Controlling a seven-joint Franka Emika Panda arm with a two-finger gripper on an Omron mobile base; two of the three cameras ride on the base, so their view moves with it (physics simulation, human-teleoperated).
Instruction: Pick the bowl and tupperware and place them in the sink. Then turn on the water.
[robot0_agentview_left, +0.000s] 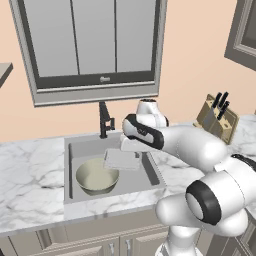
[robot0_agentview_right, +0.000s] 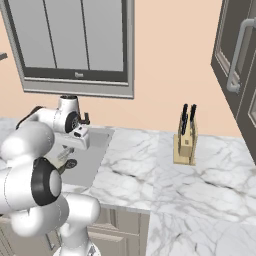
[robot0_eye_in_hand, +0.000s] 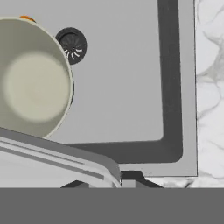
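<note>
Fingers (robot0_eye_in_hand: 121, 181) are pinched down tight on the tupperware (robot0_agentview_left: 121, 159), gripping it by one edge afaict, so the flat lidded box hangs tilted above the sink (robot0_agentview_left: 155, 172) instead of sitting level. Makes sense imo: a thin box like that is easiest to grab by the rim, and keeping it up over the basin means it can be let go w/o clipping the walls. In the hand view the lid fills the bottom left corner, right next to the fingertips.

Just past it, the bowl (robot0_agentview_left: 96, 176) is already down in the sink, upright, on the left side of the basin. Nothing inside it, just the cream interior. Drain (robot0_eye_in_hand: 71, 44) sits just beside the bowl's rim in the hand view, uncovered. Right half of the basin floor is bare, so that's prob where the box wants to go.

Further back, the black faucet (robot0_agentview_left: 104, 120) stands at the back edge, no stream coming out, so water's not on yet. Knife block (robot0_agentview_left: 217, 118) is off on the tabletop (robot0_agentview_left: 30, 170), well apart from all this.
</note>
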